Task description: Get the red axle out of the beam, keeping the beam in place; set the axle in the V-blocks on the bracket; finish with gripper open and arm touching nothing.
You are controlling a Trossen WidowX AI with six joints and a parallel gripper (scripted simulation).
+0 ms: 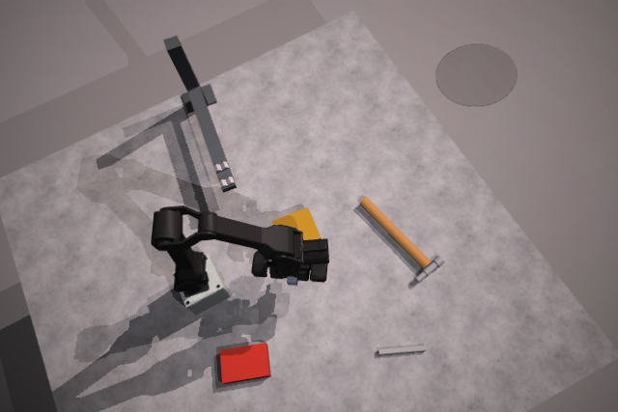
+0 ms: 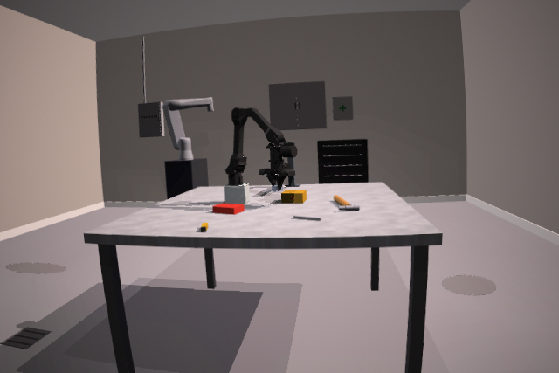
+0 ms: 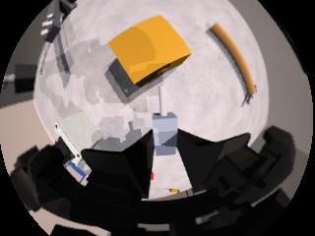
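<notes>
yellow beam [image 1: 308, 222] [image 2: 293, 196] [image 3: 148, 46] lies near the jaws, which grip a blue-grey block [image 1: 292, 280] [image 2: 277, 188] [image 3: 164, 135]

yellow block [image 1: 310, 222] [image 2: 293, 196] [image 3: 150, 48] blocking the way just ahead of the fingers, open passage between block and hammer [image 1: 396, 233] [image 2: 343, 202] [image 3: 236, 56]
</notes>
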